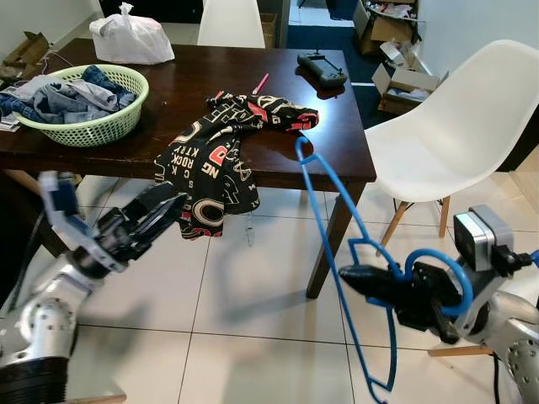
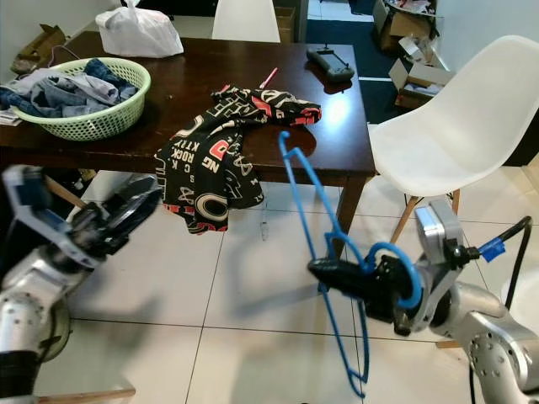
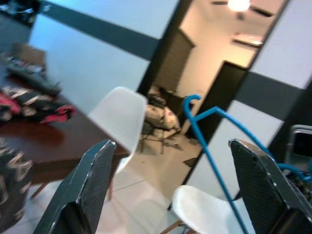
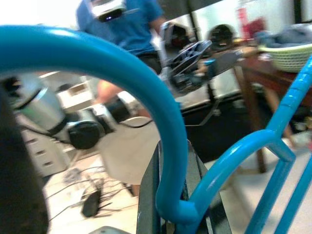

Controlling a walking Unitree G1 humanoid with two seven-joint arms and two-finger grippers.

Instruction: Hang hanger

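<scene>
Right tool (image 1: 354, 275) pinches blue hanger (image 1: 330, 227) low at near right, one shoulder end rising toward the surface (image 1: 278, 101) edge. Left tool (image 1: 164, 206), fingers spread, hovers near left beside draped black shirt (image 1: 215, 168).

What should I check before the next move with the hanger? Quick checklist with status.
1. Right gripper shut on the blue hanger: ok.
2. Shoulder end of the hanger near the table edge, beside the black printed shirt: ok.
3. Left gripper open, holding nothing: ok.
4. Shirt on the hanger: not ok, it lies draped over the table edge.
5. White chair close to the right arm: cannot tell if clearance is enough.
6. Rail or hook to hang on: cannot tell.
</scene>
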